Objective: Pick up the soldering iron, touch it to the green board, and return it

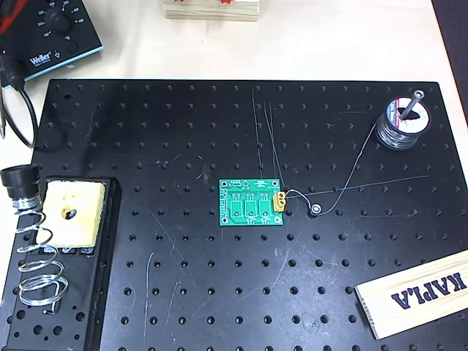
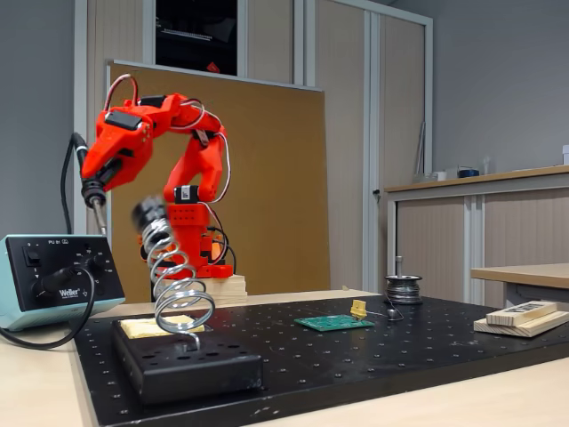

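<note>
On the black perforated plate (image 1: 219, 292), the small square green circuit board (image 1: 251, 202) lay untouched at centre.
The orange arm's jaws clenched the slim black soldering iron (image 2: 92, 191) high at far left, above the coiled silver wire stand (image 2: 178, 285); touch and return remained.

Grey walls (image 2: 524, 80), wooden cabinets (image 2: 480, 222)

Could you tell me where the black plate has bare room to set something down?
Free patches: between the sponge tray and the green board, and below the board toward the wooden block. Solder wire crowds the stretch toward the spool.
</note>
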